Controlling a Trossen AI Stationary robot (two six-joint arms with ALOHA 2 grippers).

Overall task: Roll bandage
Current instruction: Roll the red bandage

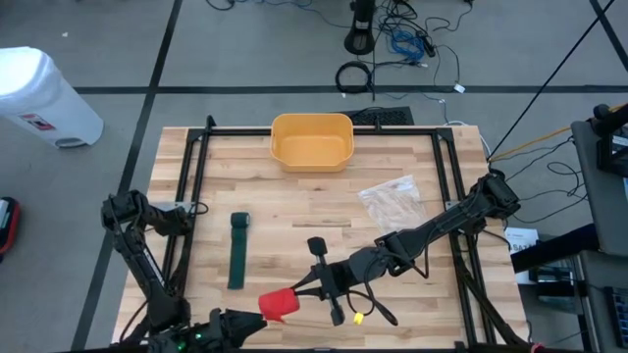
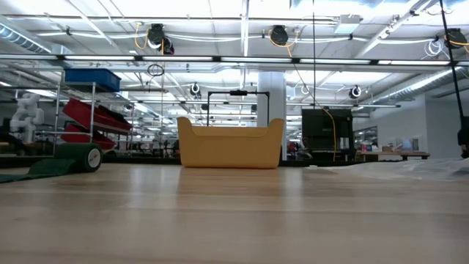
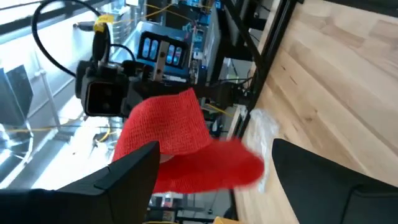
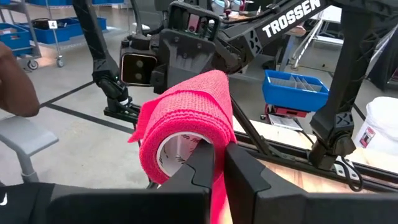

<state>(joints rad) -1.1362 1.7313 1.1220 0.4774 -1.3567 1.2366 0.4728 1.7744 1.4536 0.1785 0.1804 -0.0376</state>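
1. Right gripper [image 4: 214,171] is seen clamped on the red bandage roll [image 4: 186,134], its fingers nearly together on the wrap.
2. Left gripper [image 3: 214,171] is held wide apart just beside that roll, unclamped.
3. The high and low views show the green bandage [image 1: 237,250], well apart from both.
4. "TROSSEN" [image 4: 292,18] is read on the left arm beyond the roll.

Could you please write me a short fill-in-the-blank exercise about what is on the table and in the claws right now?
1. The right claw is shut on a ____ bandage roll.
2. The left claw, facing that roll near the table's front edge, is ____.
3. The green bandage lies flat, partly ____, on the wooden table.
4. The bin at the table's far edge is ____.

Missing words: red; open; unrolled; yellow
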